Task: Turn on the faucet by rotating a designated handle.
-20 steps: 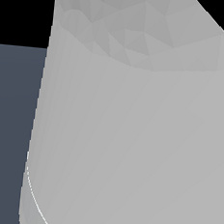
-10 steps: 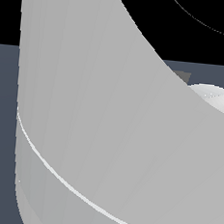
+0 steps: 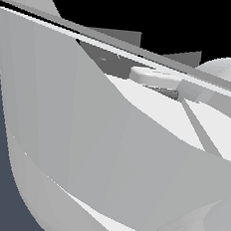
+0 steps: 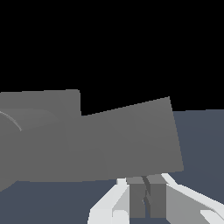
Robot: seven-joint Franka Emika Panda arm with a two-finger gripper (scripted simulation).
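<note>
Faucet is peeking behind the white arm filling the exterior view. In the wrist view, the pincer is sitting pressed together just beside the handle; turning seems undone.

I see the faucet as plain matte grey, its handle the same grey. My gripper shows white with darker grey pads; the floor is slate blue.
</note>
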